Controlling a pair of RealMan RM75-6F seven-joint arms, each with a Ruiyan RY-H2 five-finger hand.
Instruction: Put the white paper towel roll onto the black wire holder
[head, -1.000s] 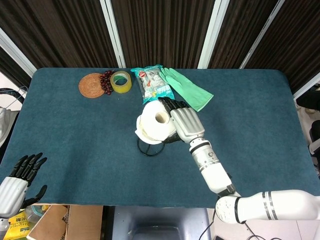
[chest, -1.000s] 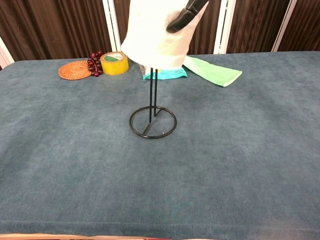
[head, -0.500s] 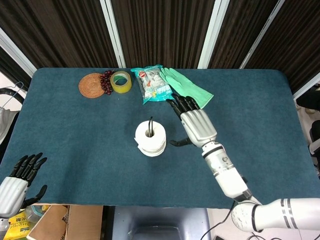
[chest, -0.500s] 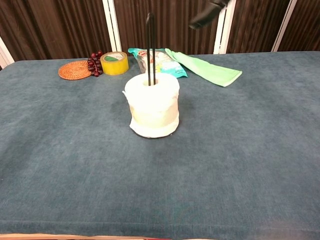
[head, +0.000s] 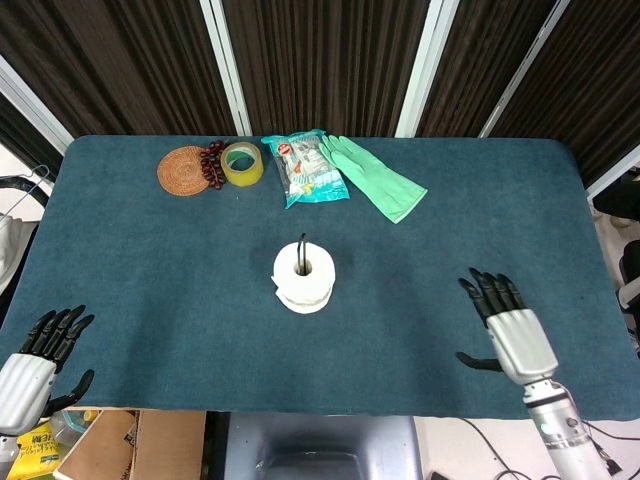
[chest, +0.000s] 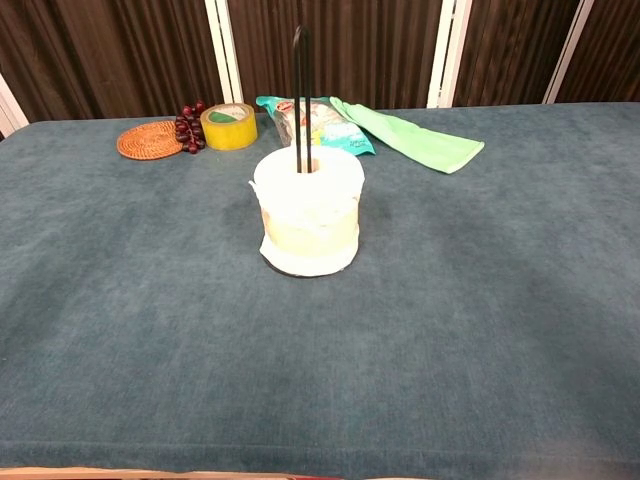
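Note:
The white paper towel roll (head: 303, 277) (chest: 307, 210) sits upright on the black wire holder, whose thin post (chest: 299, 90) (head: 303, 246) sticks up through the roll's core at the middle of the table. The holder's base is hidden under the roll. My right hand (head: 510, 328) hovers near the front right edge of the table, far from the roll, fingers spread and holding nothing. My left hand (head: 35, 360) lies off the table's front left corner, fingers apart and empty. Neither hand appears in the chest view.
Along the far side lie a woven coaster (head: 182, 170), dark red beads (head: 211, 164), a yellow tape roll (head: 242, 163), a snack packet (head: 308, 167) and a green rubber glove (head: 378, 178). A cardboard box (head: 130, 443) stands below the front left edge.
The roll dropped down the post onto the holder's base. My right hand let go of it and drew back to the front right edge. The left hand stayed put.

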